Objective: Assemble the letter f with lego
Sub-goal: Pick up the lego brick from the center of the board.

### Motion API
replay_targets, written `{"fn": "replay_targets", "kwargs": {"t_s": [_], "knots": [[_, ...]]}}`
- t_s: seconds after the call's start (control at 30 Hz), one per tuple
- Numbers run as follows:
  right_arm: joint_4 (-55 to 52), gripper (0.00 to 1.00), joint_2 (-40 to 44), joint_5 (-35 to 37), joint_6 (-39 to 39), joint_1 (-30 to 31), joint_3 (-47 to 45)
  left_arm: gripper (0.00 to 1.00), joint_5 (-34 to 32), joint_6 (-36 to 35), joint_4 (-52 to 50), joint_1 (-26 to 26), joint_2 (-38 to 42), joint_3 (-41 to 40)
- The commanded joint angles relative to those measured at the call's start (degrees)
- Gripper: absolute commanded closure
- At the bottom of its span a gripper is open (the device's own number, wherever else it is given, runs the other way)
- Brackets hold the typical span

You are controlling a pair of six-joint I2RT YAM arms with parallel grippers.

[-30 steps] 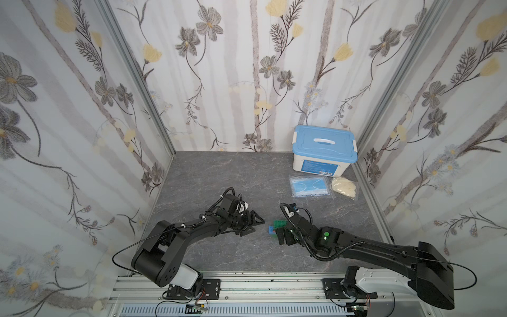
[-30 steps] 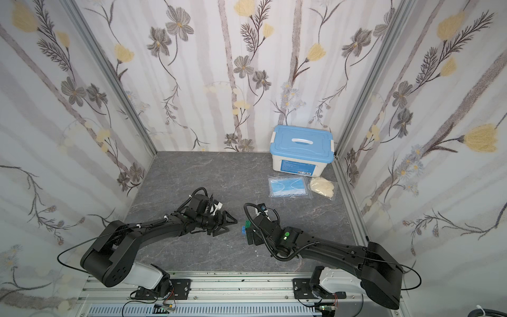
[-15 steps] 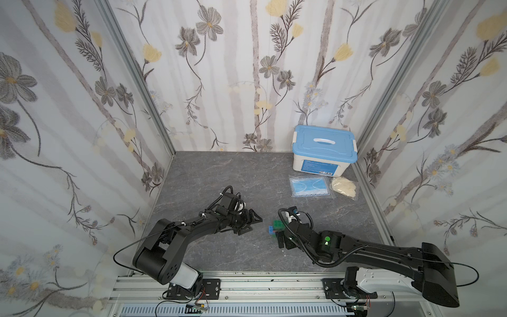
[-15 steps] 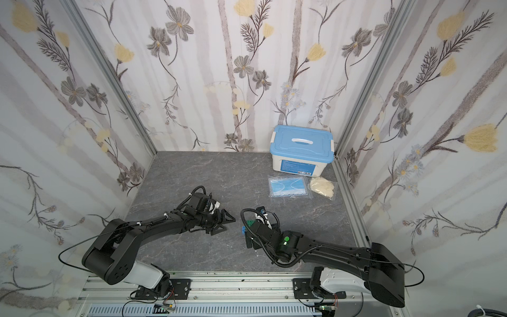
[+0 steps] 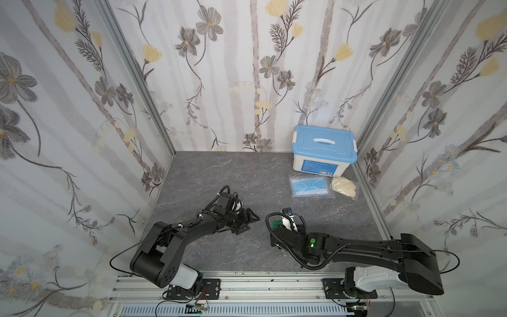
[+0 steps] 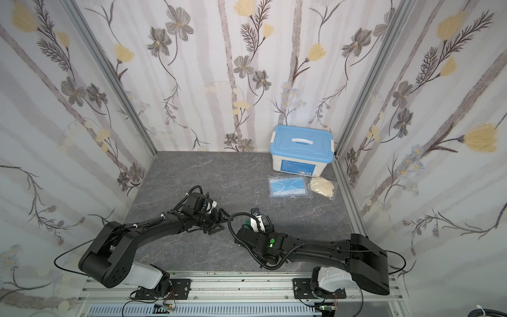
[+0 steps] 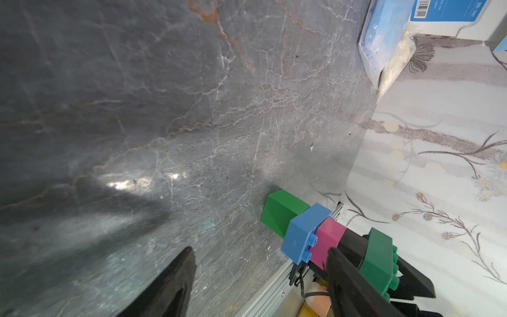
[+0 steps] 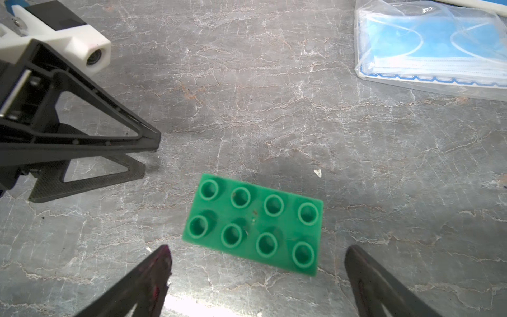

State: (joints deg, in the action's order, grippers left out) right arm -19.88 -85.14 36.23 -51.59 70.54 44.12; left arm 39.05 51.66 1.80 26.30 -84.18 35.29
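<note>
Apparently the building itself is finished, and the step in hand is the letting go. Nearest to the robot's base, the right end effector (image 8: pixel 259 251) hangs over the letter f (image 7: pixel 327 238) with its jaws wide apart and nothing between them. The right wrist view looks straight down on the studs of the top green bar (image 8: pixel 253 223). The letter stands as a column on the counter (image 5: pixel 219 175) between the two arms, and in both top views it is mostly hidden under the right wrist. Near it, the left end effector (image 7: pixel 259 250) is also open and empty, and the right wrist view shows it apart from the bricks.

I judge that the next move calls for care. Each arm should go away without brushing the column, because it is narrow and could tip.

Counting the lego in the left wrist view gives five pieces, all joined:
- two green ones, the bar and the green end brick (image 7: pixel 279 212)
- one blue brick (image 7: pixel 301 236)
- one pink brick (image 7: pixel 329 237)
- one black brick (image 7: pixel 352 244)

Farther back on the right lie one packet of blue masks (image 5: pixel 310 186) and, just beside it, one bag of pale stuff (image 5: pixel 345 186). Behind them stands one white box (image 5: pixel 323 145) with a blue lid.
</note>
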Motion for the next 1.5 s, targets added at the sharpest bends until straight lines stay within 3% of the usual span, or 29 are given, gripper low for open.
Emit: {"fn": "replay_targets", "kwargs": {"t_s": [0.0, 0.6, 1.47], "knots": [[3.44, 0.01, -0.46, 2.18, -2.37, 0.11, 0.70, 0.23, -0.55, -0.77, -0.06, -0.20, 0.25, 0.04], [0.10, 0.04, -4.02, 3.85, -5.35, -0.07, 3.37, 0.22, 0.06, -0.51, 0.45, -0.86, 0.83, 0.34], [0.46, 0.25, -4.86, 2.82, -5.62, -1.47, 3.17, 0.22, 0.24, -0.33, 0.90, -1.21, 0.64, 0.51]]}}
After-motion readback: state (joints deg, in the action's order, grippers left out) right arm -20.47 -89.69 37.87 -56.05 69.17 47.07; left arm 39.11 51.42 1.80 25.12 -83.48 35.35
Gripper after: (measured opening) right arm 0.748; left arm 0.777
